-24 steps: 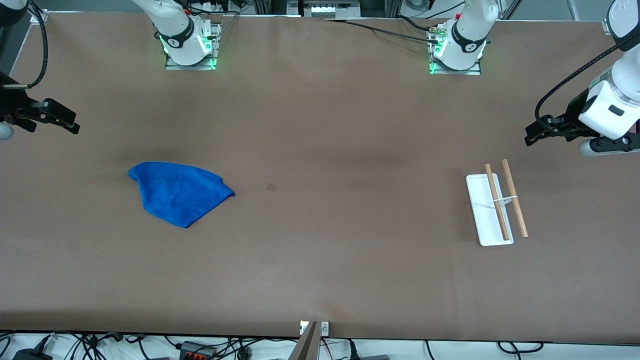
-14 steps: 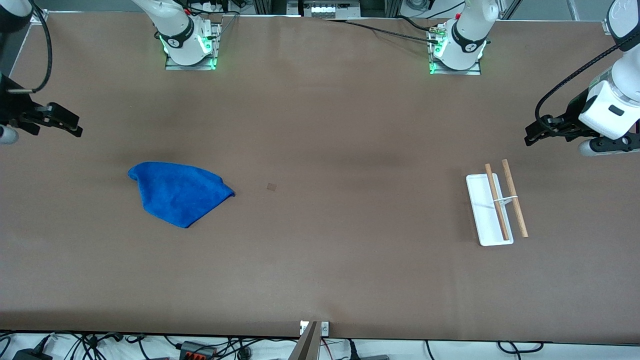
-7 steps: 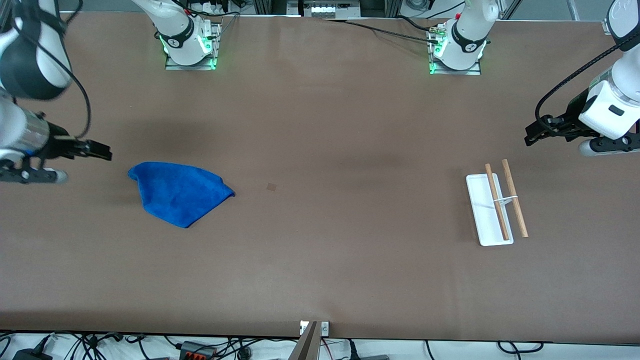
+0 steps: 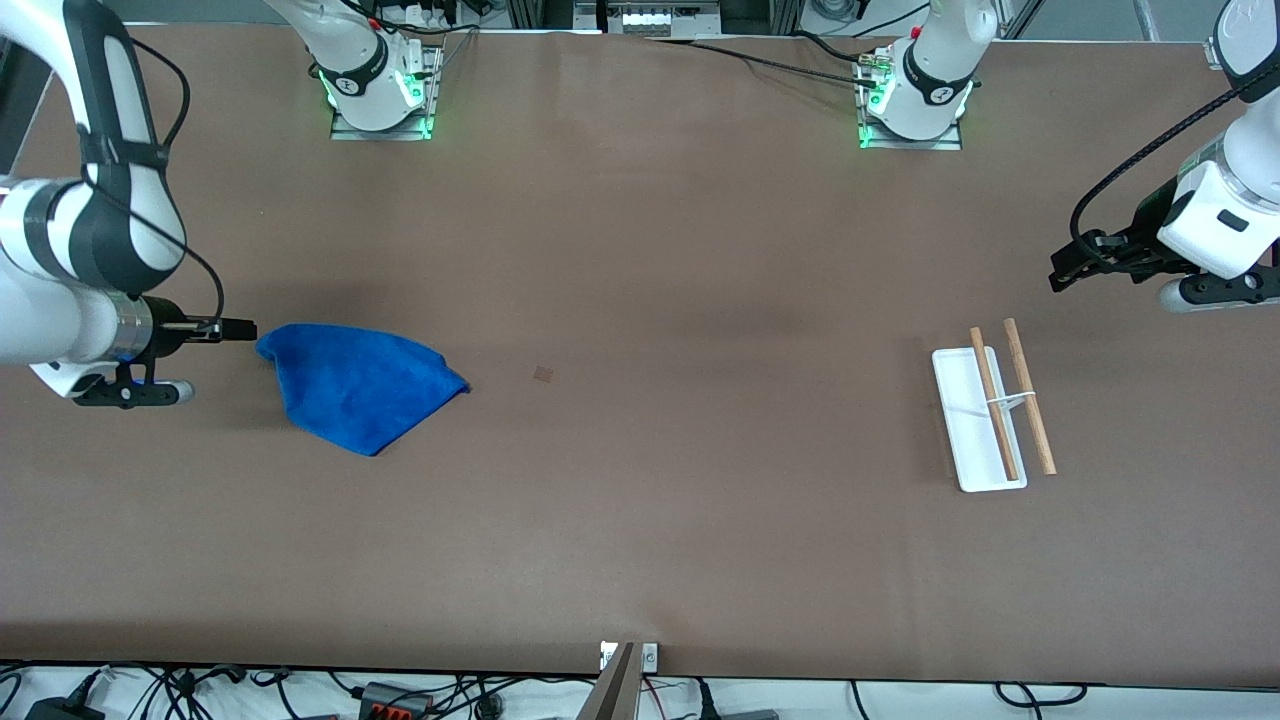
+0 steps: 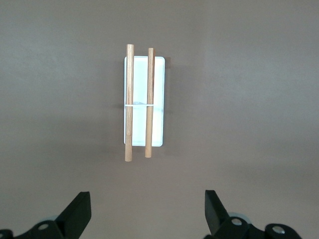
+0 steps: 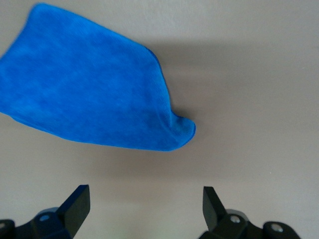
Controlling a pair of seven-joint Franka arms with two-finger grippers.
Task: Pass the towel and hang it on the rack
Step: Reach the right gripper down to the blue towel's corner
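Blue microfibre towel lies crumpled flat on the brown table, toward the right arm's end. Right gripper hovers just beside the towel's pointed corner, jaws spread, nothing between them; the right wrist view shows the towel ahead of its fingertips. Rack stands well apart at the left arm's end, both wooden rods bare. Left gripper waits above the table near the rack, jaws spread, empty.

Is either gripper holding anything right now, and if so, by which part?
Nothing is held. The right gripper is open beside the towel; the left gripper waits open near the rack.
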